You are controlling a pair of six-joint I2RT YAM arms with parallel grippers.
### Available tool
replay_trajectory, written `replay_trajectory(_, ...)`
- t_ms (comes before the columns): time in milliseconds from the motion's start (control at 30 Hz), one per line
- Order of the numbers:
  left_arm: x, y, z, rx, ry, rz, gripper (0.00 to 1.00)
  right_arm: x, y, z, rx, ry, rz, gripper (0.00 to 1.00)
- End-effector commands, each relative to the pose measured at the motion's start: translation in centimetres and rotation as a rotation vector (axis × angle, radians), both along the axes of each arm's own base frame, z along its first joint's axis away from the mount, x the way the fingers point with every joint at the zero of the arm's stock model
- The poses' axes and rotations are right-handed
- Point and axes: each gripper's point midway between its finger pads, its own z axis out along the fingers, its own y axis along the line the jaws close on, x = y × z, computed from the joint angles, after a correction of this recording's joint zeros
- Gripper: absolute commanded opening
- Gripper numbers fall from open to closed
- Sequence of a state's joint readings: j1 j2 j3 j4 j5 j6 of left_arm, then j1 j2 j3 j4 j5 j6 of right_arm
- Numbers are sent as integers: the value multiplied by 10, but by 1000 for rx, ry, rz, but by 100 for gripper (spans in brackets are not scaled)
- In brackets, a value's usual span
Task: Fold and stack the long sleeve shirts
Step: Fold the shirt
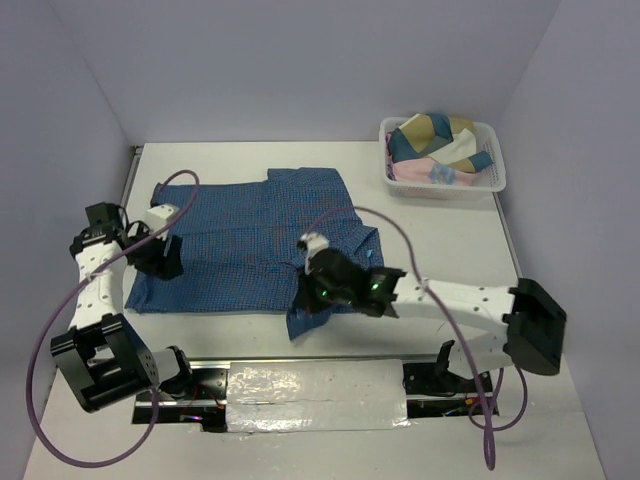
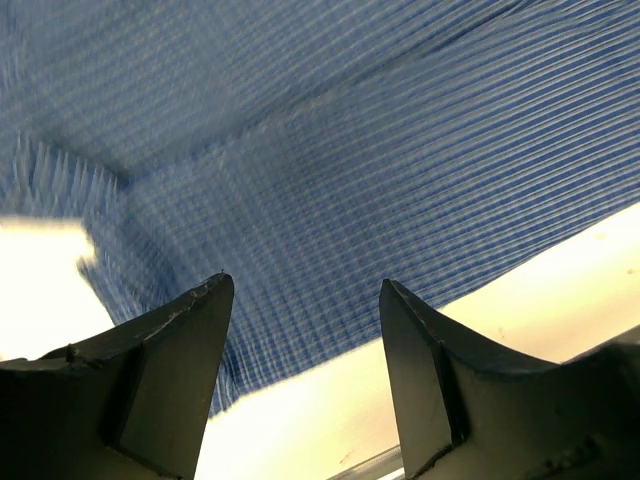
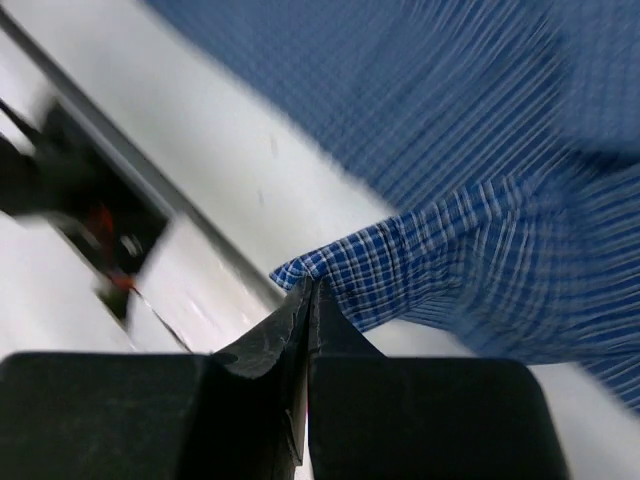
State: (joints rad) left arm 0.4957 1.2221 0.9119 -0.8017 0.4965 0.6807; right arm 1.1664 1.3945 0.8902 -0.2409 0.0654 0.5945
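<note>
My right gripper (image 3: pixel 308 300) pinches only the corner tip of the shirt (image 3: pixel 470 240), left gripper (image 2: pixel 303 285) gapes empty; quick lift could slip it.

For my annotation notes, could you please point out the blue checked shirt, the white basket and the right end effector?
blue checked shirt (image 1: pixel 240 240): top external view, middle of its body
white basket (image 1: pixel 445 191): top external view, near wall
right end effector (image 3: pixel 307 295): right wrist view, closed fingertips

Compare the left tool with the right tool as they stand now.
The left tool has its jaws apart; the right tool is shut. The left tool holds nothing above the blue checked shirt; the right tool pinches its corner. Both are black, at the same shirt.
</note>
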Motion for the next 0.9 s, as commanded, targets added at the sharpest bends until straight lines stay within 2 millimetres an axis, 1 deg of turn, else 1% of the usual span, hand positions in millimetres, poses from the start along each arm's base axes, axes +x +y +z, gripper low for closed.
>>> replay_trajectory(0,24,-33,34,-22,-64,-131,73,44,-10,49,188,-70,-50,0)
replay_trajectory(33,29,-39,37,-28,-65,-148,73,53,-12,59,223,-87,-65,0)
replay_trajectory(67,39,-56,52,-33,-92,-194,73,73,-24,67,238,-116,-112,0)
replay_trajectory(133,48,-77,61,-52,-93,-246,74,92,-30,78,276,-144,-150,0)
replay_trajectory(167,55,-99,76,-53,-125,-313,74,108,-39,81,294,-146,-194,0)
replay_trajectory(200,58,-114,83,-68,-132,-339,75,116,-43,83,313,-145,-217,0)
replay_trajectory(233,62,-126,88,-74,-140,-369,75,123,-41,87,348,-148,-225,0)
replay_trajectory(267,61,-155,98,-90,-164,-441,78,134,-49,85,363,-137,-266,0)
replay_trajectory(300,60,-170,103,-107,-178,-478,79,140,-51,85,373,-135,-284,0)
replay_trajectory(333,67,-183,111,-109,-226,-506,81,146,-50,82,379,-133,-297,0)
replay_trajectory(367,61,-208,113,-120,-242,-573,83,150,-50,81,381,-131,-301,0)
replay_trajectory(400,60,-221,115,-125,-259,-595,85,154,-52,79,381,-127,-314,0)
replay_trajectory(433,68,-232,121,-106,-324,-612,86,157,-50,75,379,-121,-314,0)
replay_trajectory(467,61,-253,116,-105,-332,-664,90,156,-49,73,383,-111,-310,0)
replay_trajectory(500,62,-262,114,-91,-356,-677,92,157,-49,70,388,-101,-312,0)
replay_trajectory(533,68,-266,109,-58,-370,-673,93,159,-49,71,403,-99,-320,0)
replay_trajectory(567,66,-282,107,-47,-395,-724,96,157,-50,69,407,-93,-318,0)
replay_trajectory(600,68,-290,94,-35,-371,-743,97,157,-50,69,412,-93,-318,0)
replay_trajectory(633,68,-299,90,-25,-370,-766,99,157,-50,71,420,-90,-322,0)
replay_trajectory(667,73,-305,87,-19,-375,-771,99,156,-51,70,421,-88,-323,0)
replay_trajectory(700,78,-308,73,-6,-346,-770,99,157,-52,71,427,-89,-324,0)
replay_trajectory(733,83,-312,73,-4,-351,-770,99,156,-54,73,434,-87,-333,0)
replay_trajectory(800,83,-322,67,-40,-343,-808,99,156,-58,70,437,-81,-347,0)
replay_trajectory(867,73,-333,66,-109,-335,-869,99,156,-60,71,439,-82,-355,0)
